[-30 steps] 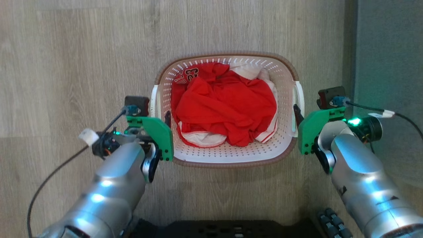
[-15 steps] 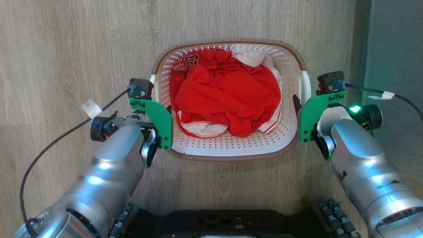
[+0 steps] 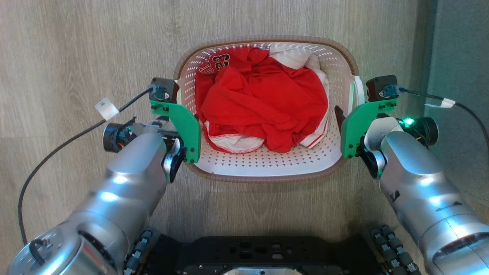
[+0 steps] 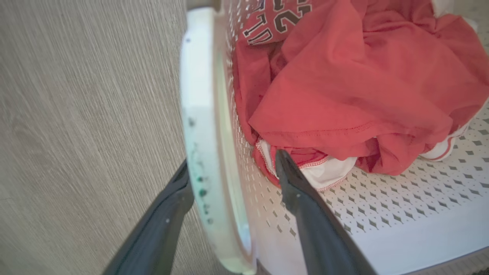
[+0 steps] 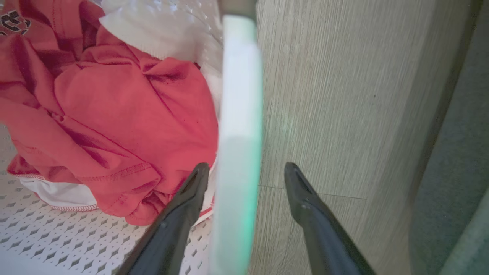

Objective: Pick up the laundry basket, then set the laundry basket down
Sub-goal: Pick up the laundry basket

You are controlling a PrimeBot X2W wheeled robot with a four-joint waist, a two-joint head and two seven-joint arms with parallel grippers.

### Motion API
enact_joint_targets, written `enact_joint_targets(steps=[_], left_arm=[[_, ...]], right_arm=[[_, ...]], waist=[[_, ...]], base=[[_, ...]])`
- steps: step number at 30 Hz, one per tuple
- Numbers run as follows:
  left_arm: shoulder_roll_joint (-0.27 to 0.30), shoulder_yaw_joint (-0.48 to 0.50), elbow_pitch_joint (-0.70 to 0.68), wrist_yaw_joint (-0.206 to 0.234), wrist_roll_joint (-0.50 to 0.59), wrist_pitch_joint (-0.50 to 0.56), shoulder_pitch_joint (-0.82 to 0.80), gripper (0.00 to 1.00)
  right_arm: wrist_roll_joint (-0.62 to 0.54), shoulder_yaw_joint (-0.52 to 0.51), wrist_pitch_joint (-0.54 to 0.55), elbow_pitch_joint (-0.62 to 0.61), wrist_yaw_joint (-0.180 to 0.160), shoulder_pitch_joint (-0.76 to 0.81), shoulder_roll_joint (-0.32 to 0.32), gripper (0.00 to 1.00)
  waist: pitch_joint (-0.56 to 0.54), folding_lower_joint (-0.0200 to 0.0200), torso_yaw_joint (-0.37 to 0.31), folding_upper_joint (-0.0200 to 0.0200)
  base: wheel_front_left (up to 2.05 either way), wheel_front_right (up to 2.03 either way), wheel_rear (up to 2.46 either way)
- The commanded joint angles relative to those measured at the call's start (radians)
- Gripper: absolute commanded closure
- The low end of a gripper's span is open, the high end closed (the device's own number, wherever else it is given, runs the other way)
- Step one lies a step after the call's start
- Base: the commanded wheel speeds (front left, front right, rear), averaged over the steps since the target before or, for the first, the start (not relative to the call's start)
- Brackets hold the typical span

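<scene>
The laundry basket [image 3: 267, 165] stands over the wood-look floor [image 3: 76, 57]; whether it rests on it I cannot tell. Inside the basket lies a crumpled red jersey [image 3: 263, 107] with numbers printed near the basket's far left corner, and a white garment [image 3: 290, 59] shows at the basket's far right corner.

On the basket's left side, the left pincer [image 4: 233, 160] is spread wide astride the white left handle [image 4: 202, 133]. Its inner finger [image 4: 301, 198] reaches inside the basket beside the jersey and its outer finger [image 4: 168, 214] is outside the basket.

On the basket's right side, the right pincer [image 5: 246, 166] is likewise wide across the right handle [image 5: 238, 114], with one finger [image 5: 179, 214] inside the basket and the other [image 5: 309, 206] outside it.
</scene>
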Motion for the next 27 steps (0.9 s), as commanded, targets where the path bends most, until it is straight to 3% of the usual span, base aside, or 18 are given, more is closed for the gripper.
enact_joint_targets(steps=[1, 16, 17, 18, 19, 20, 27], left_arm=[[0.018, -0.005, -0.011, 0.002, -0.010, 0.006, 0.003, 0.00], [0.018, -0.077, -0.052, 0.026, -0.082, -0.011, -0.010, 0.00], [0.018, -0.081, -0.056, 0.024, -0.090, -0.010, -0.008, 0.31], [0.018, -0.087, -0.059, 0.020, -0.097, -0.007, -0.007, 0.93], [0.018, -0.095, -0.062, 0.015, -0.101, -0.005, -0.006, 1.00], [0.018, -0.100, -0.064, 0.015, -0.107, -0.006, -0.007, 1.00], [0.018, -0.134, -0.069, 0.018, -0.146, -0.009, -0.005, 1.00]], right_arm=[[0.012, 0.026, 0.004, -0.006, 0.006, 0.024, 0.022, 0.00], [0.064, 0.077, -0.004, 0.011, 0.006, 0.009, 0.017, 0.00], [0.067, 0.078, -0.006, 0.013, 0.006, 0.007, 0.016, 0.00], [0.069, 0.079, -0.008, 0.016, 0.006, 0.005, 0.014, 0.16], [0.073, 0.079, -0.010, 0.018, 0.006, 0.003, 0.012, 0.71], [0.077, 0.079, -0.009, 0.022, 0.006, 0.002, 0.011, 1.00], [0.099, 0.100, -0.003, 0.029, 0.006, -0.005, 0.004, 1.00]], waist=[[0.001, -0.0001, 0.001, 0.0000], [0.017, -0.0001, 0.026, 0.0000], [0.018, -0.0001, 0.028, 0.0000], [0.019, -0.0001, 0.029, 0.0000], [0.020, -0.0001, 0.031, 0.0000], [0.020, -0.0001, 0.032, 0.0000], [0.015, -0.0001, 0.035, 0.0000]], base=[[0.00, 0.00, 0.00], [0.00, 0.00, 0.00], [0.00, 0.00, 0.00], [0.00, 0.00, 0.00], [0.00, 0.00, 0.00], [0.00, 0.00, 0.00], [0.00, 0.00, 0.00]])
